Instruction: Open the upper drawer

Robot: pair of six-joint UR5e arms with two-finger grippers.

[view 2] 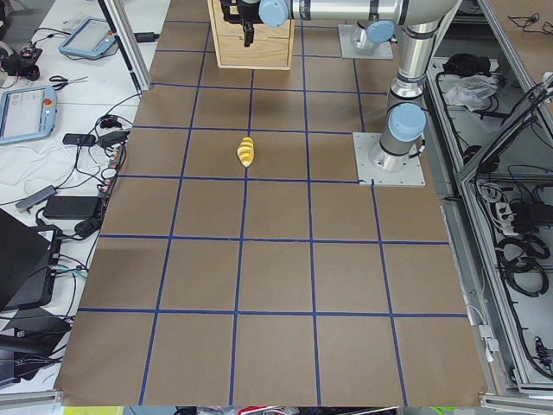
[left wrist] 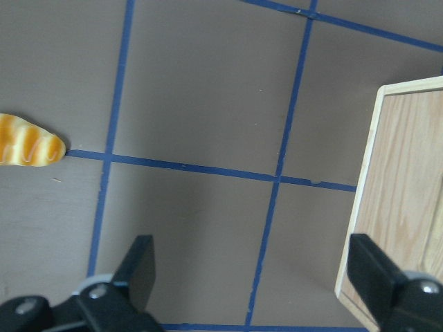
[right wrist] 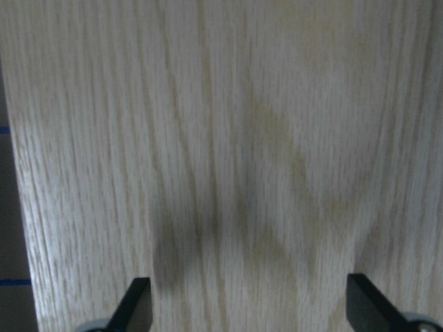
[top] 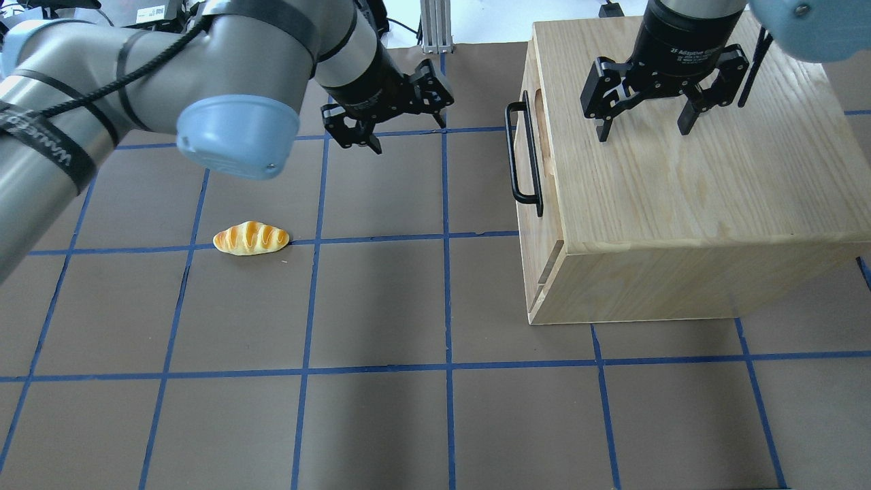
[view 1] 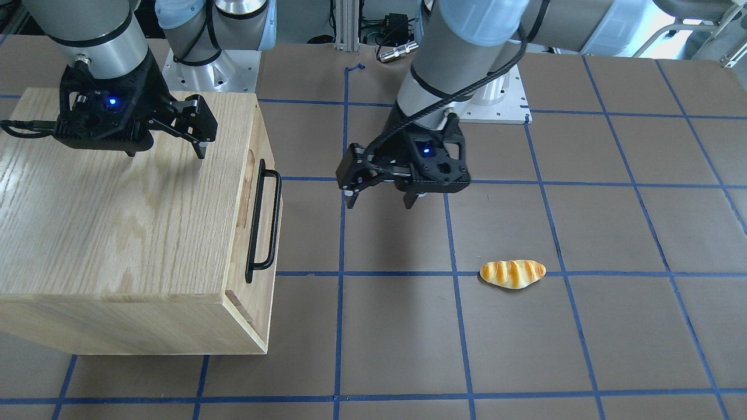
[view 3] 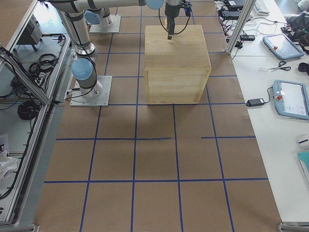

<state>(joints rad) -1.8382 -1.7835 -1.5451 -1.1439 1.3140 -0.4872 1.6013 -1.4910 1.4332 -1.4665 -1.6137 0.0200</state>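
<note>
The upper drawer is the light-wood front of the oak cabinet, with a long black bar handle and a slot along its top edge. It looks pushed in. In the overhead view the drawer front and handle face left. My left gripper hangs open and empty above the table, apart from the handle; it also shows in the overhead view. My right gripper is open and empty just above the cabinet's top.
A toy bread roll lies on the brown mat with blue tape lines, away from the cabinet; it also shows in the left wrist view. The cabinet's edge shows at that view's right. The arm bases stand at the table's back.
</note>
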